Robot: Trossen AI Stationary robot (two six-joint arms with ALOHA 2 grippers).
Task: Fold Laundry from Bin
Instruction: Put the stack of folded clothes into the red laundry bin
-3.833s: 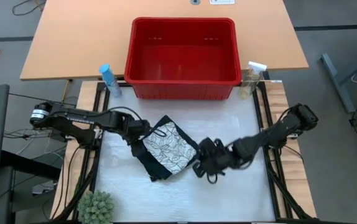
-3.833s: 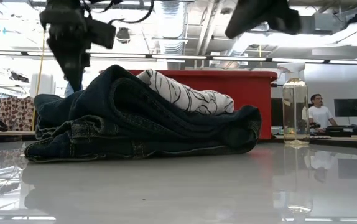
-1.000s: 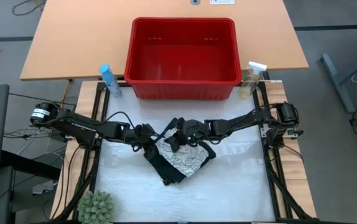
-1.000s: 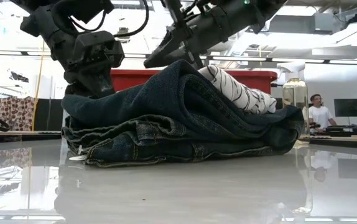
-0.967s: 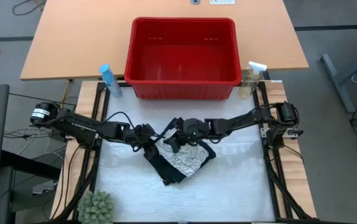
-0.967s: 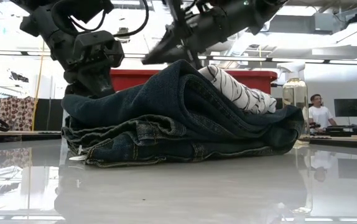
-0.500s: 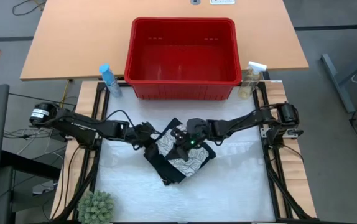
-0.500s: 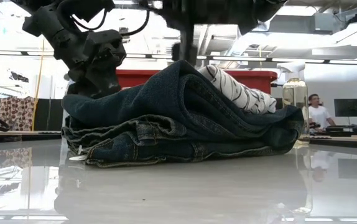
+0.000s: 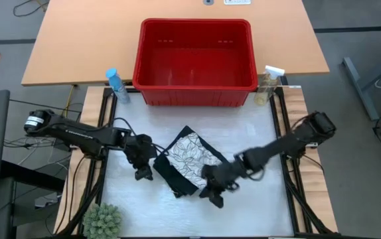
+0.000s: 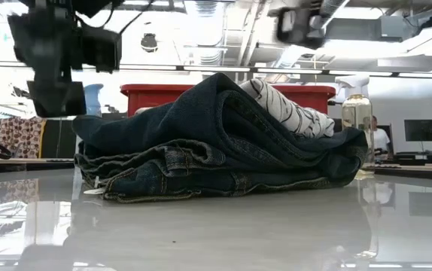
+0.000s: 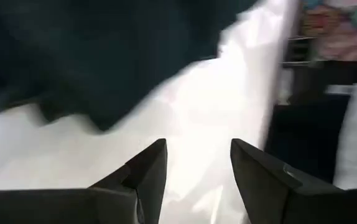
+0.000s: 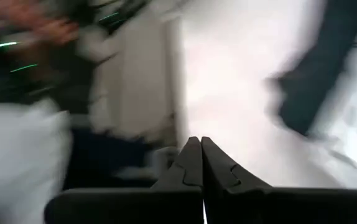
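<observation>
Folded trousers (image 9: 174, 174) wrap the leaf-print cloth (image 9: 192, 154) mid-counter (image 9: 257, 199), hiding its lower edge. Left gripper (image 9: 142, 174) fingers apart; right gripper (image 9: 212, 196) fingers together, both empty. Bin (image 9: 196, 63) behind.

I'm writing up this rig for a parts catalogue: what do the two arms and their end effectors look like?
Both arms are slim, jointed and dark, almost black, with loose black cables looping alongside them. The left arm has a pale cylindrical part near its base. The left end effector ends in two dark, wedge-shaped fingers with stepped inner edges. The right end effector has the same dark, notched fingers.
</observation>
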